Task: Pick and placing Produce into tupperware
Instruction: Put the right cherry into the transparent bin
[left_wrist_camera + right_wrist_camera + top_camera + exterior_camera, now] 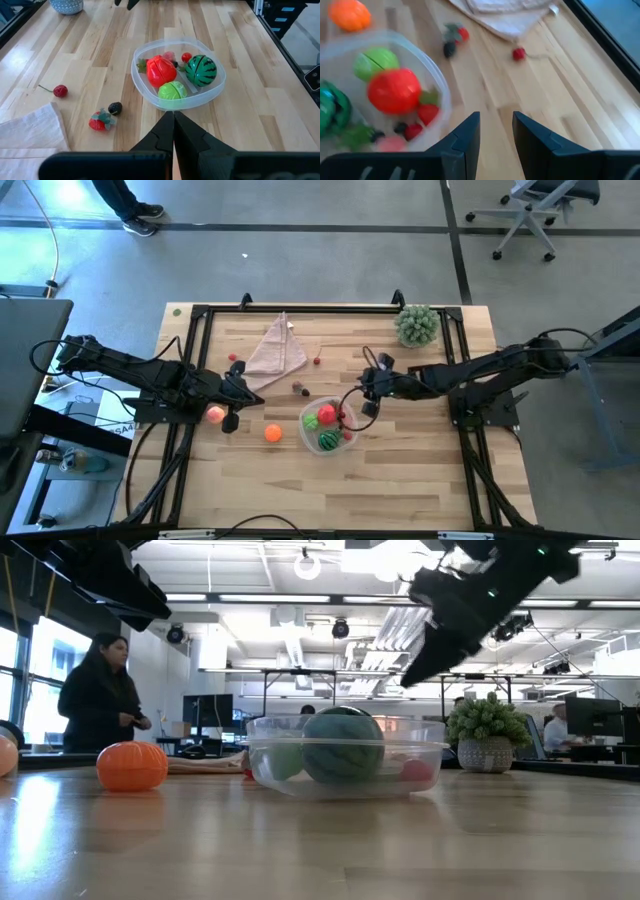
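Note:
The clear tupperware (pixel 343 443) stands mid-table and holds a red apple (pixel 161 70), a green apple (pixel 172 91), a striped melon (pixel 201 70) and small red pieces. An orange (pixel 273 433) and a pink peach (pixel 215 415) rest on the wood to its left. A red berry and a dark berry (pixel 115 107) lie beside it, and a cherry (pixel 60 90) lies near the pink cloth (pixel 275 350). My left gripper (pixel 173 116) hangs shut beside the peach, holding nothing. My right gripper (pixel 496 119) hovers open above the tub's far right edge, with nothing between its fingers.
A bushy plant in a pot (pixel 417 325) stands at the far right corner. A black frame (pixel 300 308) runs around the table's edges. Bare wood lies along the near side of the table. A person (pixel 100 690) stands in the room beyond.

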